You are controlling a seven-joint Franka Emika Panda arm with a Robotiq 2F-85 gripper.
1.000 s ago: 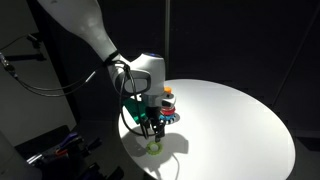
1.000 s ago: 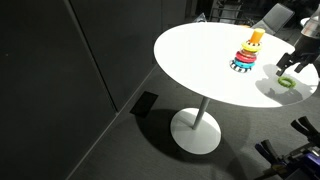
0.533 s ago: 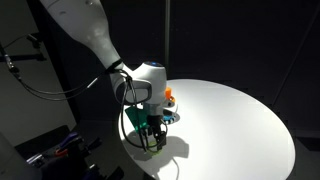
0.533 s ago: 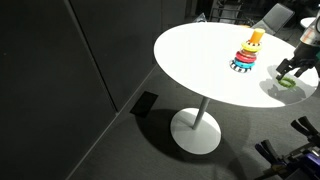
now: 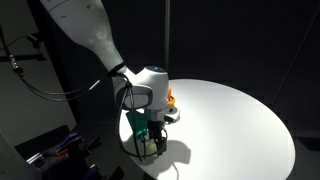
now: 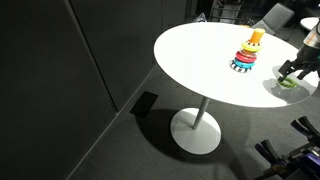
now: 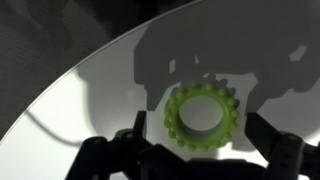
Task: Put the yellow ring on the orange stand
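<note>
Black and spread wide, the 2 fingers (image 7: 108, 160) of the gripper (image 7: 196, 142) stood on either side of the yellow ring (image 7: 205, 118) in the wrist view. A gap showed between each finger and the ring's notched outer edge, so the jaws were open and held nothing. The ring lay flat on the white table (image 7: 90, 95), in the gripper's shadow and near the curved rim. In an exterior view the gripper (image 6: 293, 72) hung low over the ring (image 6: 287, 83) at the table's (image 6: 190, 50) edge. The orange stand (image 6: 246, 54) stood upright nearby but apart, further in from the rim, its rings stacked over a striped base. In an exterior view the gripper (image 5: 150, 140) hid most of the ring, and only the orange top of the stand (image 5: 169, 97) showed behind the wrist. The white arm (image 5: 85, 30) reached down from an upper corner. A pedestal foot (image 6: 196, 131) carried the table.
</note>
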